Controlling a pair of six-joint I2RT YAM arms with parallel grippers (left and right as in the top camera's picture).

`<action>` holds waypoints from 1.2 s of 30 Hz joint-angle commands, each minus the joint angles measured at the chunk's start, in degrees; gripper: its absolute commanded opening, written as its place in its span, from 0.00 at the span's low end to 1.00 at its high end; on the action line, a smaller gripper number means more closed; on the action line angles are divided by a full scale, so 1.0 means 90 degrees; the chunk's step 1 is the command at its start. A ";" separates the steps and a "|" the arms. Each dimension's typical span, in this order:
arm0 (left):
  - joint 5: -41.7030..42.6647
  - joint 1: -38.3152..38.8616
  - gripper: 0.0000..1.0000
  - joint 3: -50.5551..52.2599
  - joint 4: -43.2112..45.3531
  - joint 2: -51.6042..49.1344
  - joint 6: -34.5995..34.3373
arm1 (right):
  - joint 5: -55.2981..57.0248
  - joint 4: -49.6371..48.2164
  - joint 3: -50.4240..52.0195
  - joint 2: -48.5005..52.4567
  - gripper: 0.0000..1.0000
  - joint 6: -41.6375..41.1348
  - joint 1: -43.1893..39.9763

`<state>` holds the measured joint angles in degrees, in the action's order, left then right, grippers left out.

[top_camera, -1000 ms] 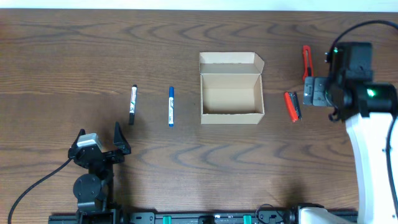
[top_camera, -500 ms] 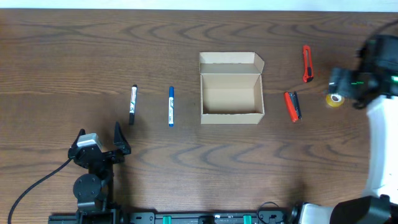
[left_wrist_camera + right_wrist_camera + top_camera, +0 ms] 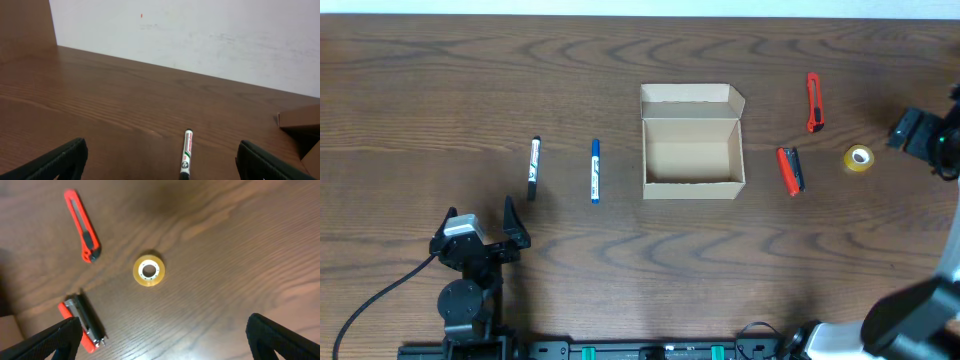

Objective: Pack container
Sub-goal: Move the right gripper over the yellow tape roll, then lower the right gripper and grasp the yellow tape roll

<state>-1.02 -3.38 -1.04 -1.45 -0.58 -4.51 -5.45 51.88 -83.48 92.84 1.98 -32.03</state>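
You are at the first pick: the box (image 3: 692, 160) sits open and empty at the table centre, lid flap folded back, nothing packed yet. Both claws stand wide and hold nothing. The left claw (image 3: 480, 218) rests near the black marker (image 3: 534, 168). The right claw (image 3: 164, 325) hangs near the tape roll (image 3: 149, 271). Likely next: centre your right claw over the roll, lower, close, carry it to the box

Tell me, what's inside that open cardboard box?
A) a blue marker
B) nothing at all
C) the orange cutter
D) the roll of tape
B: the container shows only its bare cardboard floor; the blue marker, tape roll and orange cutter all lie outside it.
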 commanded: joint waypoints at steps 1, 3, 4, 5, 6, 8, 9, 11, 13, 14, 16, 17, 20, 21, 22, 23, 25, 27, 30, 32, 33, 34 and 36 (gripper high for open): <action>0.0066 -0.0039 0.95 0.0085 -0.0330 0.0044 0.0002 | -0.0279 0.0022 -0.0029 0.0612 0.99 0.0097 -0.0095; 0.0066 -0.0039 0.95 0.0085 -0.0330 0.0044 0.0002 | -0.0306 -0.0073 -0.0029 0.0823 0.99 0.0097 -0.0095; 0.0066 -0.0039 0.95 0.0085 -0.0330 0.0044 0.0002 | -0.0274 -0.0163 -0.0029 0.0886 0.99 0.0097 -0.0104; 0.0066 -0.0039 0.95 0.0085 -0.0330 0.0044 0.0002 | -0.0194 -0.0296 -0.0029 0.0950 0.99 0.0097 -0.0119; 0.0066 -0.0039 0.95 0.0085 -0.0330 0.0044 0.0002 | -0.0107 -0.0408 -0.0029 0.0976 0.99 0.0095 -0.0138; 0.0066 -0.0039 0.95 0.0085 -0.0330 0.0044 0.0002 | 0.0134 -0.0680 -0.0029 0.1022 0.99 0.0039 -0.0192; 0.0066 -0.0039 0.95 0.0085 -0.0330 0.0044 0.0002 | 0.0206 -0.0787 -0.0029 0.1039 0.99 0.0022 -0.0221; 0.0066 -0.0039 0.95 0.0085 -0.0330 0.0044 0.0002 | 0.0231 -0.0964 -0.0029 0.1071 0.99 0.0015 -0.0294; 0.0066 -0.0039 0.95 0.0085 -0.0330 0.0044 0.0002 | 0.0221 -0.1081 -0.0034 0.1139 0.99 -0.0155 -0.0369; 0.0066 -0.0039 0.95 0.0085 -0.0330 0.0044 0.0002 | 0.0221 -0.1107 -0.0034 0.1200 0.99 -0.0216 -0.0398; 0.0066 -0.0039 0.95 0.0085 -0.0330 0.0044 0.0002 | 0.0221 -0.1149 -0.0034 0.1353 0.99 -0.0240 -0.0420; 0.0066 -0.0039 0.95 0.0085 -0.0330 0.0044 0.0002 | 0.0223 -0.1151 -0.0034 0.1440 0.99 -0.0236 -0.0420; 0.0066 -0.0039 0.95 0.0085 -0.0330 0.0044 0.0002 | 0.0228 -0.1141 -0.0034 0.1785 0.99 -0.0238 -0.0393; 0.0066 -0.0039 0.95 0.0085 -0.0330 0.0041 0.0002 | 0.0226 -0.1146 -0.0034 0.1916 0.99 -0.0243 -0.0389; 0.0066 -0.0039 0.95 0.0085 -0.0330 0.0044 0.0002 | 0.0226 -0.1149 -0.0036 0.2030 0.99 -0.0270 -0.0379; 0.0066 -0.0039 0.95 0.0085 -0.0330 0.0044 0.0002 | 0.0226 -0.1151 -0.0039 0.2137 0.99 -0.0323 -0.0372; 0.0066 -0.0039 0.95 0.0085 -0.0330 0.0044 0.0002 | 0.0226 -0.1129 -0.0087 0.2346 0.99 -0.0362 -0.0350; 0.0066 -0.0039 0.95 0.0085 -0.0330 0.0044 0.0002 | 0.0228 -0.1127 -0.0141 0.2492 0.99 -0.0379 -0.0328; 0.0066 -0.0039 0.95 0.0085 -0.0330 0.0044 0.0002 | 0.0282 -0.1122 -0.0253 0.2606 0.99 -0.0413 -0.0299; 0.0066 -0.0039 0.95 0.0085 -0.0330 0.0044 0.0002 | 0.0425 -0.1122 -0.0340 0.2628 0.99 -0.0529 -0.0272; 0.0066 -0.0039 0.95 0.0085 -0.0330 0.0044 0.0002 | 0.0585 -0.1110 -0.0401 0.2628 0.99 -0.0624 -0.0250; 0.0066 -0.0039 0.95 0.0085 -0.0330 0.0044 0.0002 | 0.0658 -0.1095 -0.0459 0.2628 0.99 -0.0622 -0.0228; 0.0066 -0.0039 0.95 0.0085 -0.0330 0.0044 0.0002 | 0.0675 -0.1047 -0.0600 0.2630 0.99 -0.0605 -0.0175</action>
<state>-1.02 -3.38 -1.06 -1.45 -0.58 -4.51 -1.45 42.22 -85.93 116.18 -1.96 -34.79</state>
